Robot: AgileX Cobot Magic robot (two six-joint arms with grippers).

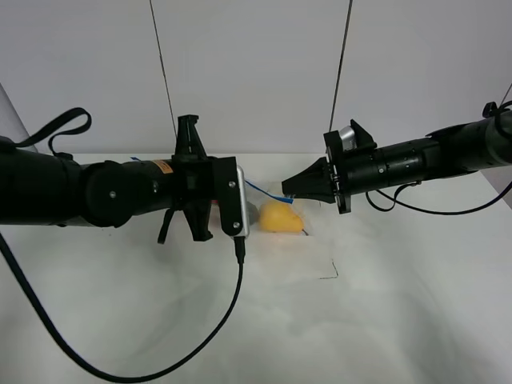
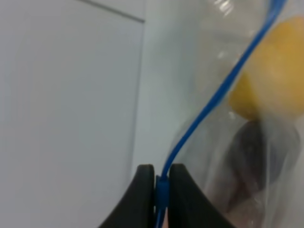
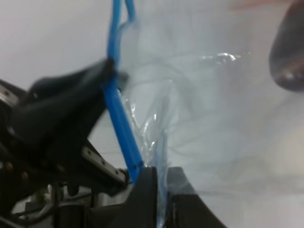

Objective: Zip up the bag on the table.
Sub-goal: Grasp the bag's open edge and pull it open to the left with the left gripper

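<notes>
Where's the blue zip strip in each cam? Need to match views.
Exterior high: zip strip centre, just left of the right gripper, above the pear.
Left wrist: zip strip runs from the left gripper's shut tips, past the pear.
Right wrist: zip strip runs from the right gripper's tips to the left gripper.
Landmark: left gripper pinching the zip strip, both wrist views.

bag (image 1: 310,252) | clear, blue zip strip (image 2: 213,99), yellow pear (image 1: 280,217) inside | on white table (image 1: 384,320)

Lab: bare white table (image 1: 384,320), plain wall (image 1: 256,72)
</notes>
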